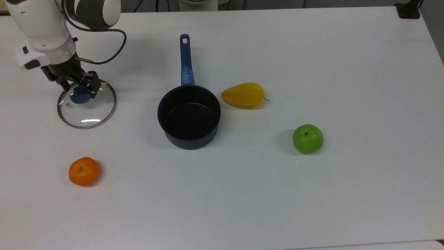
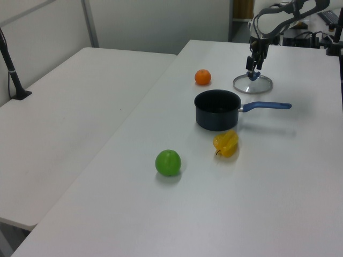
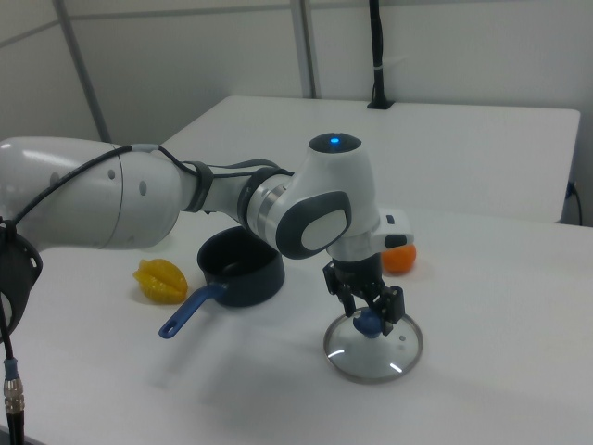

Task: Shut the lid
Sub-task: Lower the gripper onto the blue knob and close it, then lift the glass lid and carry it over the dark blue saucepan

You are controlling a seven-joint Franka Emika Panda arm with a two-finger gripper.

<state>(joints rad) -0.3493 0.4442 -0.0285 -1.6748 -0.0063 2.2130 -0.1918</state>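
Observation:
The glass lid (image 1: 91, 111) with its metal rim lies flat on the white table at the top view's left, apart from the pan. Its blue knob (image 1: 79, 96) sits off the lid's middle. My gripper (image 1: 79, 89) hangs straight over the knob, open, with one finger (image 1: 93, 85) on each side of it. The right view shows the gripper (image 3: 370, 310) low over the knob (image 3: 369, 323) and lid (image 3: 375, 357). The open dark saucepan (image 1: 189, 143) with a blue handle (image 1: 185, 62) stands mid-table. In the left view the gripper (image 2: 252, 68) stands above the lid (image 2: 254, 85).
An orange (image 1: 84, 171) lies in front of the lid in the top view. A yellow starfruit (image 1: 243, 95) sits right of the pan and a green apple (image 1: 308, 138) further right. A black clamp (image 1: 409, 10) grips the table's far right corner.

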